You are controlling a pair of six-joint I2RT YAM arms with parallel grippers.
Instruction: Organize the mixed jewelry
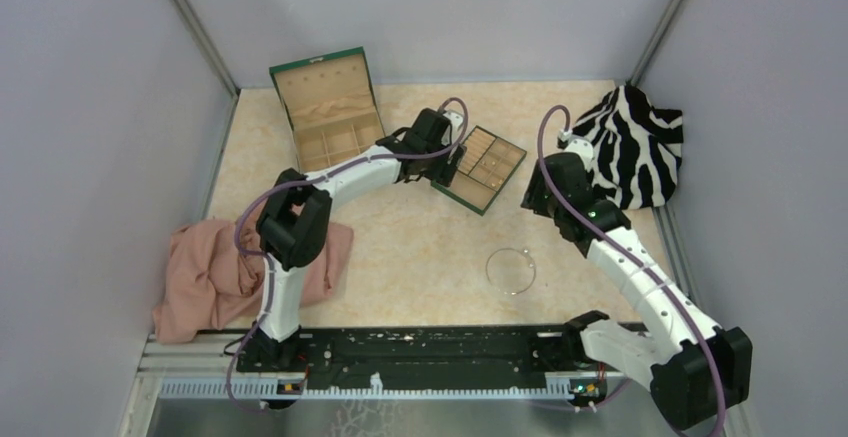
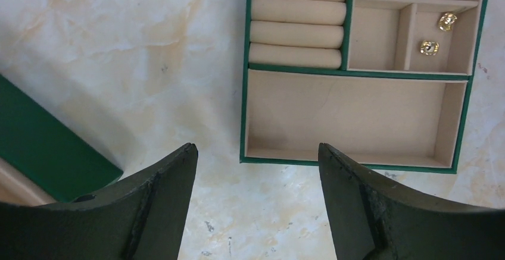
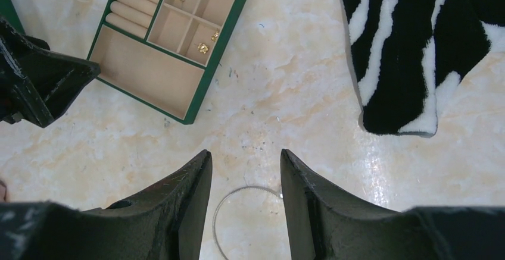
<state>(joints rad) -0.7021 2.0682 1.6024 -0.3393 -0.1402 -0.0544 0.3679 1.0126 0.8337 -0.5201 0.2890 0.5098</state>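
The tan compartment tray (image 1: 505, 169) with green rim lies at the table's middle back. Several tiny gold pieces (image 2: 429, 47) sit in its small compartments, and they also show in the right wrist view (image 3: 203, 48). Its big compartment (image 2: 357, 117) holds nothing. The thin silvery wire hoop (image 1: 488, 269) lies flat on the table, nearer the front. My left gripper (image 1: 455, 157) is open and empty at the tray's left edge (image 2: 257, 147). My right gripper (image 1: 530, 197) is open and empty, raised above the table, with the hoop's arc (image 3: 250, 187) showing between its fingers.
The open green box (image 1: 327, 107) lined tan stands at the back left; its corner shows in the left wrist view (image 2: 47, 147). A pink cloth (image 1: 215, 272) lies front left. A zebra-striped cloth (image 1: 635, 147) lies at the back right (image 3: 417, 52). Walls enclose the table.
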